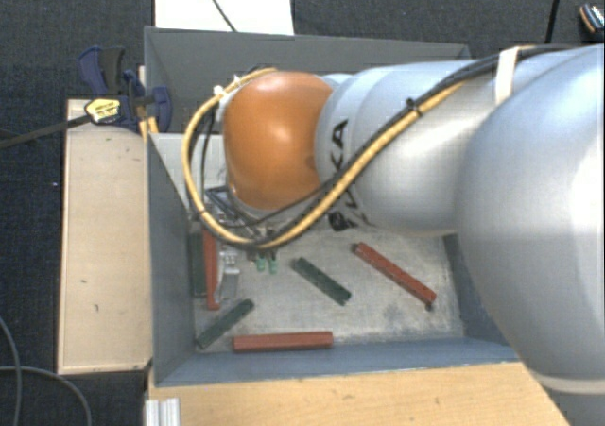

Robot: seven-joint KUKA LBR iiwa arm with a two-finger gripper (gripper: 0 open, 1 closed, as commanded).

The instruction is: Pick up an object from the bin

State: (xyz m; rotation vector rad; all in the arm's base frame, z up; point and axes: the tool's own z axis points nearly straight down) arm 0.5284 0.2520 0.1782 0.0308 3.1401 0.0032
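Note:
My gripper [230,268] is low in the bin's left part, mostly hidden under the arm's orange cover. Right beside it, along the left wall, a thin red-brown stick [210,275] and a dark green bar [196,264] stand nearly parallel to the wall. A second dark green bar [224,322] lies slanted just below the gripper, near the front left corner. Whether anything is in the gripper's grasp cannot be seen.
A red-brown bar [283,342] lies along the front wall. Another dark green bar [319,281] lies slanted mid-floor, and a longer red bar [394,273] lies to its right. The arm covers the bin's back and right side.

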